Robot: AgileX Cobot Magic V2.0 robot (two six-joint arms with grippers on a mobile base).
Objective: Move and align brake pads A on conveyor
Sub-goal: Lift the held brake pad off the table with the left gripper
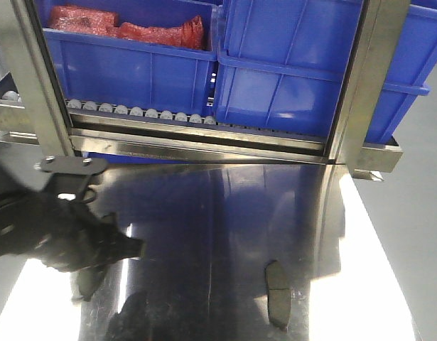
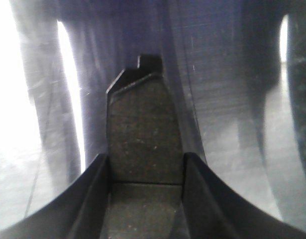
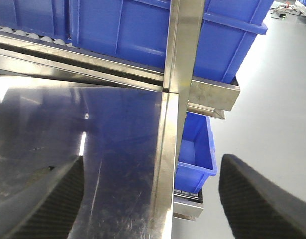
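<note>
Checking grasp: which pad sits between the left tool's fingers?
The left pad, in the left tool; the right pad lies free on the table.

Left gripper [image 2: 146,162] has a brake pad [image 2: 143,129] between its black fingers [image 2: 95,194], with both long edges against the inner faces. The pad runs lengthwise away from the camera, speckled grey-brown face up, dark backing-plate tab at the far end. Underneath is the shiny steel tabletop [image 2: 232,124], with glare on the left.

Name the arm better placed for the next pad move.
Left. The left tool has its fingers against both sides of a brake pad; the right tool is open, holds nothing, and faces the steel tabletop edge.
</note>
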